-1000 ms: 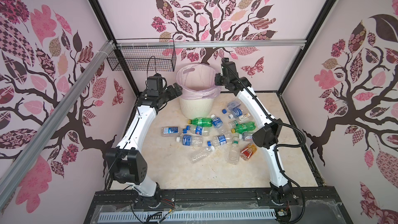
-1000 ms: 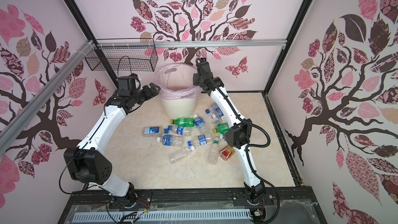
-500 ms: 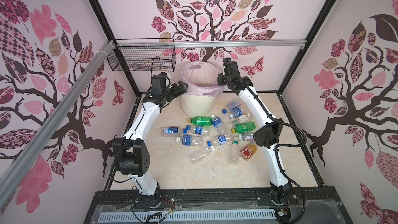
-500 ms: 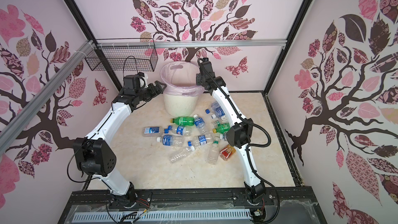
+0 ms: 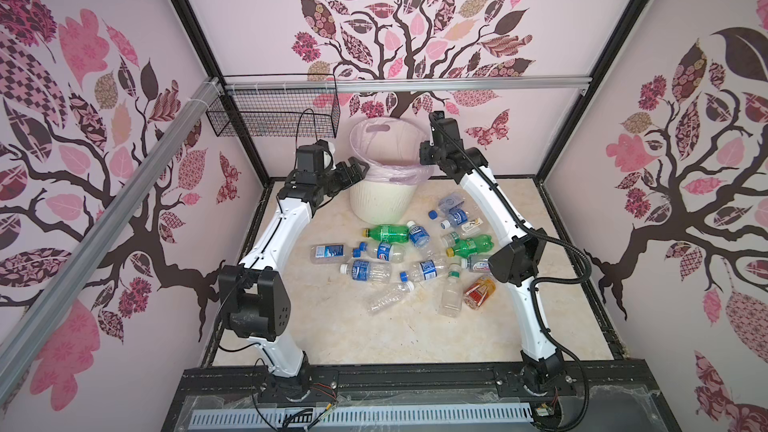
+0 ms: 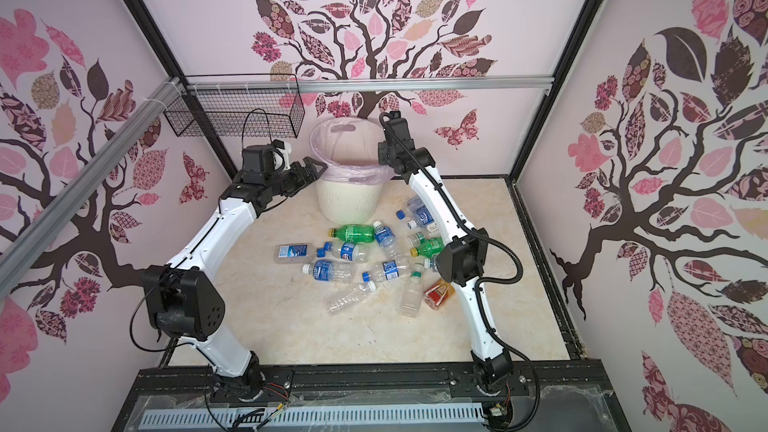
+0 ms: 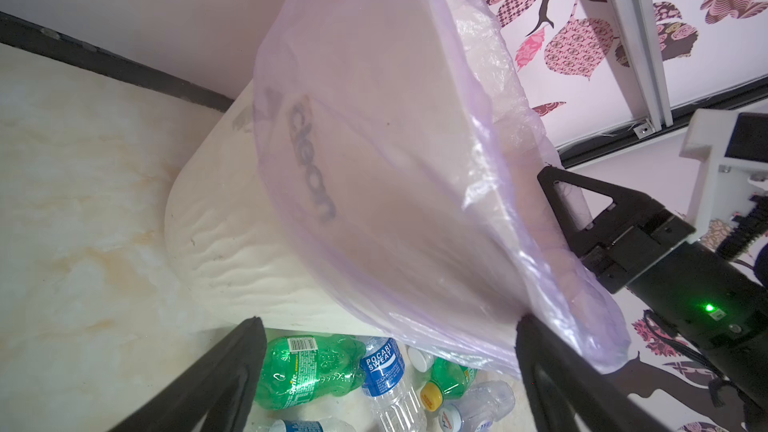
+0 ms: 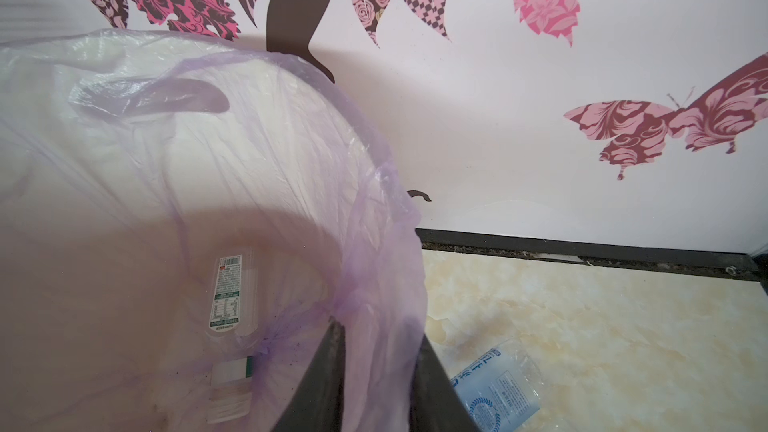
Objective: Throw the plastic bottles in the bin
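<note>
The table [image 5: 332, 338] carries the bin [image 5: 380, 201] at its back, lined with a pink bag [image 7: 415, 160]. The right gripper [image 8: 378, 334] is clamped on the bagged rim. The left gripper [image 5: 352, 169] gapes wide just beside the bin's other side, holding nothing. Bottles [image 5: 368, 271] lie scattered in front, and one bottle [image 8: 226, 292] lies inside.

Bin [image 7: 232, 243]: cream, ribbed, slanting across mid-frame, with a lilac bag [image 7: 374, 160] draped over its rim.
Left claw [image 7: 388, 322]: two black fingers [image 7: 224, 380] spread wide along the lower edge.
Right claw [image 7: 552, 184]: black, at right of frame, gripping the bagged rim.
Plastic bottles [image 7: 307, 371]: green and blue-labelled, lying on the cream table [image 7: 83, 201], lower centre.
</note>
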`<action>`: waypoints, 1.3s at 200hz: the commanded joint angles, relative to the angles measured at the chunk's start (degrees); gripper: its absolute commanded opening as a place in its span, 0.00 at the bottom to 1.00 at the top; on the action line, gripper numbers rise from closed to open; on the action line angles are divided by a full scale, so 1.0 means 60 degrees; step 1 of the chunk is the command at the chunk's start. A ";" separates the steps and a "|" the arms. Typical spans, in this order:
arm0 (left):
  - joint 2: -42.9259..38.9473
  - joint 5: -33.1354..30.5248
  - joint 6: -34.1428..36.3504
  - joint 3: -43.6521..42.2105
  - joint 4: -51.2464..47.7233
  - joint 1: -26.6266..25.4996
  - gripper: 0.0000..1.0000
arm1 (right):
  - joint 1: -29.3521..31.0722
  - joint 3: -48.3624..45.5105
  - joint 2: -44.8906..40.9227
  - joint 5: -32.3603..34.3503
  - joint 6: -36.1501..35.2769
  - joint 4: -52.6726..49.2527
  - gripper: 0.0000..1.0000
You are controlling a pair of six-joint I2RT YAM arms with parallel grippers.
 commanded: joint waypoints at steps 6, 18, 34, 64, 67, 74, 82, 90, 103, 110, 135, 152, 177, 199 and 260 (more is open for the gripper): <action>-0.0150 0.0108 0.0068 -0.0468 0.0030 -0.0056 0.97 | 0.0027 0.0141 -0.0310 -0.0274 0.0034 -0.0235 0.31; -0.0130 0.0121 0.0142 -0.0492 -0.0057 -0.0048 0.97 | 0.0048 0.0166 -0.0268 -0.0327 0.0059 -0.0248 0.33; -0.0114 0.0208 0.0121 -0.0567 -0.0053 -0.0062 0.97 | 0.0050 0.0213 -0.0248 -0.0258 0.0025 -0.0316 0.37; -0.0149 0.0282 0.0051 -0.0688 0.0057 -0.0079 0.97 | 0.0049 0.0137 -0.0329 -0.0361 -0.0063 -0.0242 0.47; -0.0154 0.0281 0.0051 -0.0688 0.0065 -0.0074 0.97 | 0.0050 0.0135 -0.0326 -0.0373 -0.0075 -0.0223 0.47; -0.0150 0.0283 0.0051 -0.0697 0.0058 -0.0080 0.97 | 0.0051 0.0145 -0.0319 -0.0391 -0.0039 -0.0191 0.47; -0.0162 0.0323 0.0050 -0.0708 0.0029 -0.0072 0.97 | 0.0041 0.0155 -0.0319 -0.0431 -0.0018 -0.0176 0.48; -0.0234 0.0342 0.0080 -0.0707 0.0002 -0.0076 0.97 | 0.0049 0.0162 -0.0340 -0.0475 0.0030 -0.0149 0.49; -0.0363 0.0342 0.0136 -0.0784 -0.0042 -0.0071 0.97 | 0.0047 0.0171 -0.0366 -0.0553 0.0080 -0.0105 0.53; -0.0458 0.0342 0.0199 -0.0851 -0.0063 -0.0072 0.97 | 0.0050 0.0170 -0.0373 -0.0624 0.0105 -0.0076 0.55; -0.0978 0.0159 0.0449 -0.1118 -0.0059 -0.0044 0.97 | 0.0050 0.0164 -0.0473 -0.0771 0.0217 0.0038 0.62; -0.1363 0.0159 0.0401 -0.1398 0.0067 0.0103 0.97 | 0.0052 0.0153 -0.0543 -0.0905 0.0295 0.0134 0.67; -0.1883 0.0458 0.0110 -0.1932 0.0562 0.0466 0.97 | 0.0053 0.0151 -0.0694 -0.1283 0.0345 0.0357 0.81; -0.2380 0.0483 0.0107 -0.2317 0.0873 0.0707 0.97 | 0.0057 0.0107 -0.0931 -0.1637 0.0443 0.0567 1.00; -0.2034 0.1963 -0.2997 -0.4164 0.4365 0.2818 0.97 | 0.0043 -0.0621 -0.2145 -0.2205 0.0776 0.0914 1.00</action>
